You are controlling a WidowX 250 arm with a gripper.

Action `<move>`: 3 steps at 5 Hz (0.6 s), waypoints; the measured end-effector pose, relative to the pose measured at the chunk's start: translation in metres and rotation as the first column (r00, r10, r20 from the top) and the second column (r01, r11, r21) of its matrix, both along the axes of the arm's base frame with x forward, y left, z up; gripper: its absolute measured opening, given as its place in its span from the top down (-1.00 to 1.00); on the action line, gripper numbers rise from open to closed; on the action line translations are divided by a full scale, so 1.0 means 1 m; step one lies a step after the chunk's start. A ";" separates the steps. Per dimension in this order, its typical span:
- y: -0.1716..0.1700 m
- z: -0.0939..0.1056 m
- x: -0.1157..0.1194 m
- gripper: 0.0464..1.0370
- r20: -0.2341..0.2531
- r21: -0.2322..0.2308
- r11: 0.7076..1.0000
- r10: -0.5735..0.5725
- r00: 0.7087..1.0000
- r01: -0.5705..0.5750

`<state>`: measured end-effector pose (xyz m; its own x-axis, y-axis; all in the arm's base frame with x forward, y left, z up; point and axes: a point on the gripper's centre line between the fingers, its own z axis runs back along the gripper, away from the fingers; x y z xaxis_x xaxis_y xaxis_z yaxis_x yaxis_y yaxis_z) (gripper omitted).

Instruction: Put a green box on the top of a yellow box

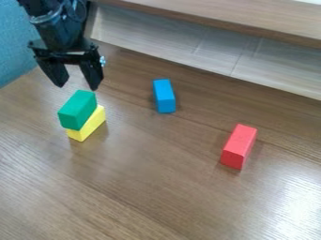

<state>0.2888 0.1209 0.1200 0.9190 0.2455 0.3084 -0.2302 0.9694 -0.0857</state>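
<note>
Black gripper (77,86) fingers stood wide apart, gripping nothing, near a green box (77,110) that rested on a yellow box (91,125) just below them. Probably light, stiff and smooth enough to slip, the green box looked best pinched across its long sides, near the middle. Whether one fingertip brushed it could not be told.

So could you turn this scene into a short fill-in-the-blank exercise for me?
The green block rests on the lower block, which is ____.
The gripper, its two fingers spread apart, is ____ rather than shut.
From the gripper, the nearer loose block is ____.
The farther loose block is ____.

yellow; open; blue; red
</note>
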 end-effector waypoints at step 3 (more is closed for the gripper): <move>-0.059 0.012 0.022 -0.92 0.013 0.012 0.981 -0.193 0.981 0.193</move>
